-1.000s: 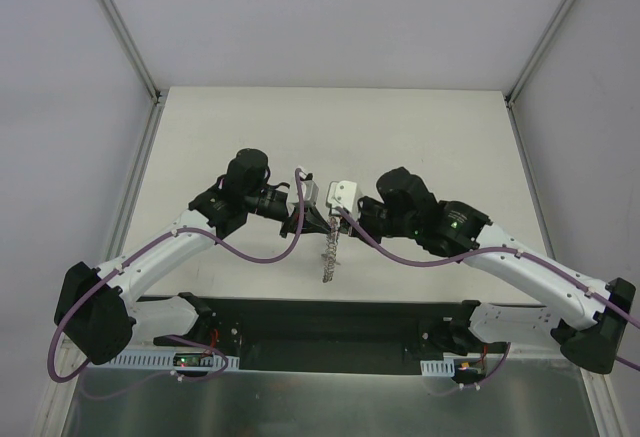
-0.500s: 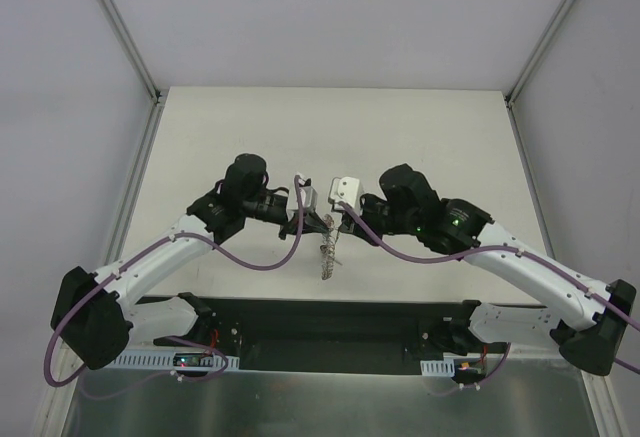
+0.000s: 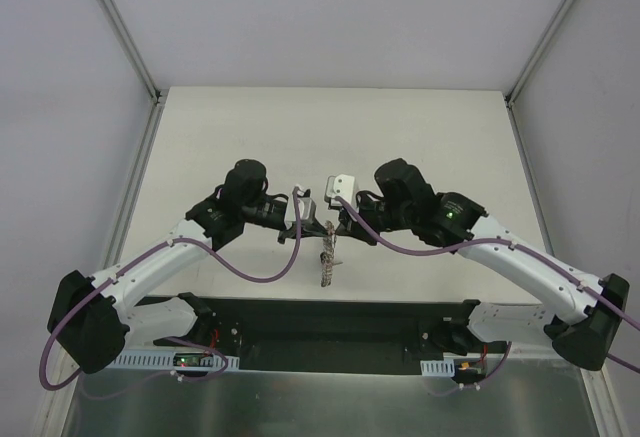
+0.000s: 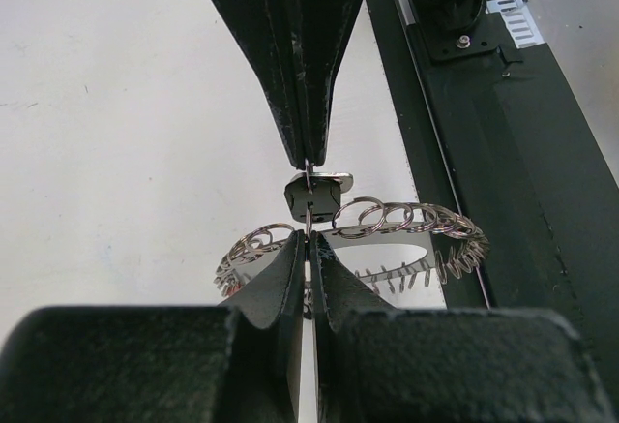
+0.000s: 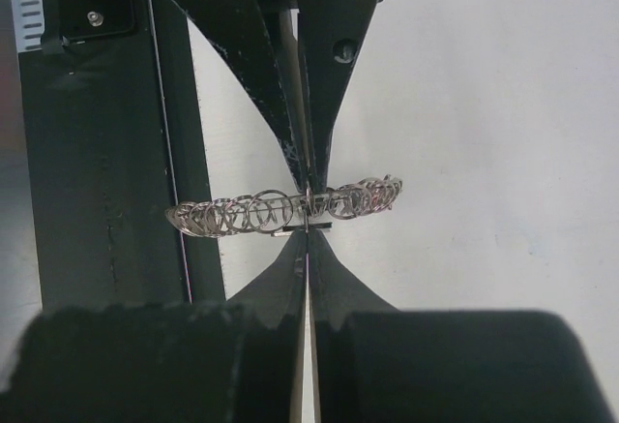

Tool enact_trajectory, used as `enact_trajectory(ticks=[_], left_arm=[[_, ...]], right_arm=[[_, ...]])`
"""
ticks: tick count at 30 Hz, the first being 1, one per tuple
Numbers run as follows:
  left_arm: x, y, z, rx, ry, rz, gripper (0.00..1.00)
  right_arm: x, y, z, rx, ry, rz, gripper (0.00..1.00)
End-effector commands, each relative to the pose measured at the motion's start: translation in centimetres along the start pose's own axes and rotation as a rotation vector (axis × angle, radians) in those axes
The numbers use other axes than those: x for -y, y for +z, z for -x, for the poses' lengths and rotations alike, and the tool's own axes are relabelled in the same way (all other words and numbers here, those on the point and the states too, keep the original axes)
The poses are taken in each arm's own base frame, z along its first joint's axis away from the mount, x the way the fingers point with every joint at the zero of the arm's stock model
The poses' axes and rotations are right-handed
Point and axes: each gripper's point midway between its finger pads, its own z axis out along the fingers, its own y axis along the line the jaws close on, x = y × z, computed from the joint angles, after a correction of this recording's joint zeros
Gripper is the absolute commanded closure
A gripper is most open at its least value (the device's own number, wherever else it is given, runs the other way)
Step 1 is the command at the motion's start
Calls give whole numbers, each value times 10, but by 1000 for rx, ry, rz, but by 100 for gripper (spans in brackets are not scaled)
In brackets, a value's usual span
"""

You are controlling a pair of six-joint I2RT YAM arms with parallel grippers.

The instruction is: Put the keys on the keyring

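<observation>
My two grippers meet tip to tip above the table's near edge. My left gripper (image 3: 311,229) (image 4: 308,241) is shut on the rim of the keyring (image 3: 327,263) (image 4: 392,241), a flat grey ring with wiry silver loops that hangs tilted off the table. My right gripper (image 3: 334,229) (image 5: 308,233) is shut on a tiny black key (image 4: 314,194) held right against the keyring's rim. In the right wrist view the keyring (image 5: 251,213) shows edge on, between both pairs of fingertips. The second key is not visible.
The white table (image 3: 420,137) stretches away behind the arms. A black strip (image 3: 320,322) (image 4: 503,152) (image 5: 97,152) runs along the near edge, just under the hanging ring. Purple cables loop off both wrists.
Both grippers, still pressed together, have barely moved, and the keyring hangs where it did. Both stay shut.
</observation>
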Motion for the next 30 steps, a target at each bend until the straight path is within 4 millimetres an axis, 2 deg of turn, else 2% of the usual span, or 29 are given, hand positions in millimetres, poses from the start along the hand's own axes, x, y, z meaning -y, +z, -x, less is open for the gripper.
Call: enact_trajectory(ticks=[1,9,30], left_arm=[[1,-2,22,56,127,-4,100],[1,-2,24,58,136,-1,100],[4,-2,29,73,130,-22,100]], right_arm=[[-3,-6,14,24,-33,34,99],[1,-2,8,-8,-31,25,99],[7,-1,8,-6,-24,-10,99]])
